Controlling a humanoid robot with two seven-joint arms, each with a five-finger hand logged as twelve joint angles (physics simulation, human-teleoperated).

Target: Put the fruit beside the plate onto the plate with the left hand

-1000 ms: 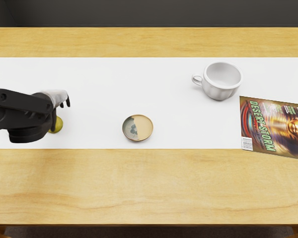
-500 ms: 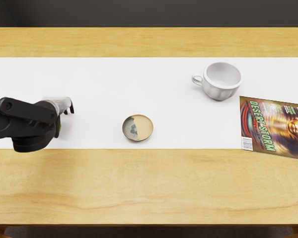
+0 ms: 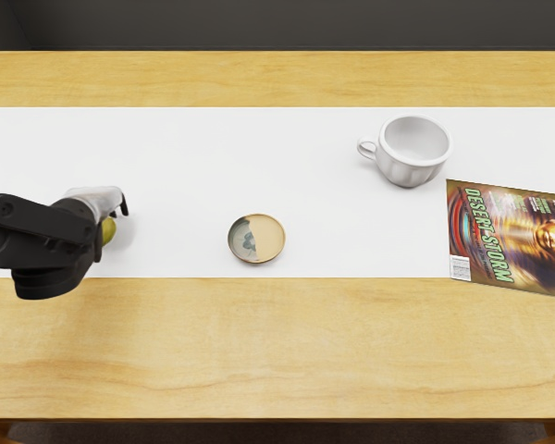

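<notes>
We see left hand (image 3: pixel 94 205) over fruit (image 3: pixel 109 230), left end of bench (image 3: pixel 277 351) | we cannot tell its hold | plate (image 3: pixel 256 238) well apart, right

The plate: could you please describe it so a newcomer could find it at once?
A white runner crosses the wooden table. Near its front edge, about midway, lies the plate. It is small, round, tan with a grey patch, unlike the white cup.
</notes>
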